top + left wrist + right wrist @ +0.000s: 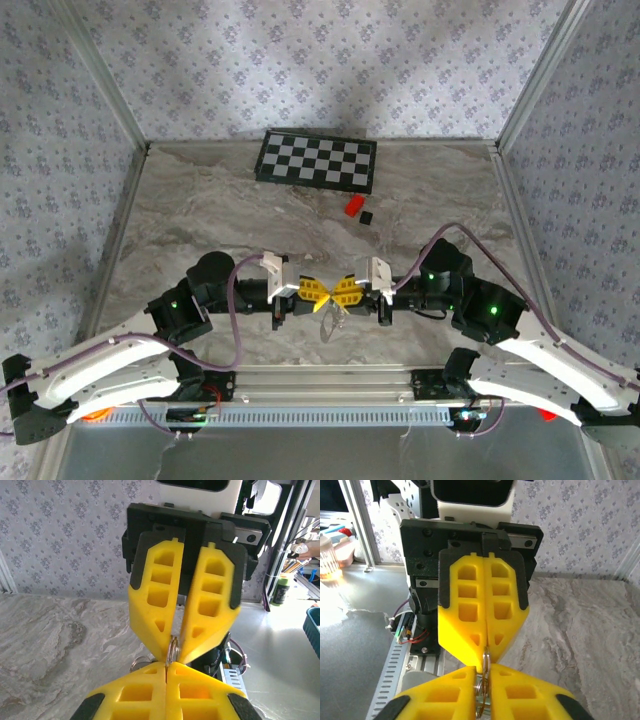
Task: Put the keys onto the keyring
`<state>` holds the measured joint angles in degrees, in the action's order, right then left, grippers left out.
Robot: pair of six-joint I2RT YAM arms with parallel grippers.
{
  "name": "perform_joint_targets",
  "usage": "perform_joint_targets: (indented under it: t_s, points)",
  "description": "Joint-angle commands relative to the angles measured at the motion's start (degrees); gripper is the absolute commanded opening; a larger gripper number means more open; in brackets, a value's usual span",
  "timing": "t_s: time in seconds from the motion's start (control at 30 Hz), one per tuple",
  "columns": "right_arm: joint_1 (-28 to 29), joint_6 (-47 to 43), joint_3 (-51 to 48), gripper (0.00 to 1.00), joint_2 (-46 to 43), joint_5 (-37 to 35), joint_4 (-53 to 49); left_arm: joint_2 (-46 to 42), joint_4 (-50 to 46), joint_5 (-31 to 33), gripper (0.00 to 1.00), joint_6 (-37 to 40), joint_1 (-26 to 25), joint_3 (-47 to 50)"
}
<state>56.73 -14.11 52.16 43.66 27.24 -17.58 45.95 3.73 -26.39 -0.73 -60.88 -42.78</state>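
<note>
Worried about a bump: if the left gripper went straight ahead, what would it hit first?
Probably the right gripper, which is tip to tip with the left gripper, with the keyring between them.

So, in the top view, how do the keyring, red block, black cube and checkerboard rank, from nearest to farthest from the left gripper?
1. keyring, pinched at the tips of the left gripper.
2. black cube and red block, farther back, slightly right: too close to call.
3. checkerboard, farthest back, centre.

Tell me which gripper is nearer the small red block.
Right, slightly. The right gripper sits directly on the near side of the small red block; the left gripper meets it tip to tip, just further left.
</note>
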Motion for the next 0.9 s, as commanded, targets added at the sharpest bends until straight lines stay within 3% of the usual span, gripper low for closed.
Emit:
perform_joint_targets:
  t_s: [0.0,0.1,0.53,0.87]
  points:
    - [-0.1,-0.2,0.3,0.10,0.0,0.0,0.4,-0.3,3.6,-1.0,0.00,-0.5,-0.3,-1.2]
    - [-0.1,-1.0,0.4,0.00,-0.2,-0.7,-0.5,0.1,2.9,-1.2,0.00,-0.3,-0.3,-2.2]
    - [0.6,-5.5,8.2,0.00,6.6,-5.1,-11.7,2.0,-1.3,2.3,0.00,2.1,-0.6,-1.8]
    - [1.0,-4.8,10.2,0.00,8.9,-4.6,-12.0,0.8,-2.7,4.0,0.00,3.1,-0.6,-1.7]
